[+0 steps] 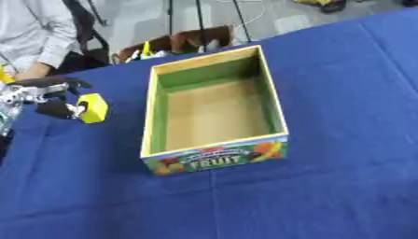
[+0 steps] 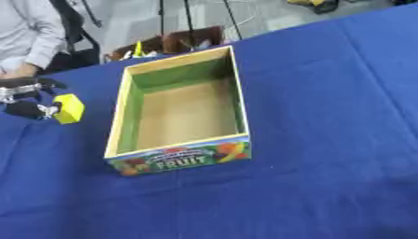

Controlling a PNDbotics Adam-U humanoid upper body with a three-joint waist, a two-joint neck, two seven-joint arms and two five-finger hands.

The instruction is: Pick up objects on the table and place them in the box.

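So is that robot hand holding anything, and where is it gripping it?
Yes: the left hand pinches a small yellow block by its left-hand side, left of the box.

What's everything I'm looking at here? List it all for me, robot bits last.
box: one, wooden with green inner walls and a "FRUIT" label on the near end, middle of the table, nothing in it.
block: one, yellow, left of the box, pinched in the robot's hand, apparently above the cloth.
tablecloth: one, blue, covers the whole table.
brown box: one, on the floor beyond the table's far edge, with small things in it that I cannot make out.
stand legs: a few, dark and thin, on the floor behind the table.
left hand: one, black and silver, at the left edge, fingers curled round the block.
right hand: not in view.
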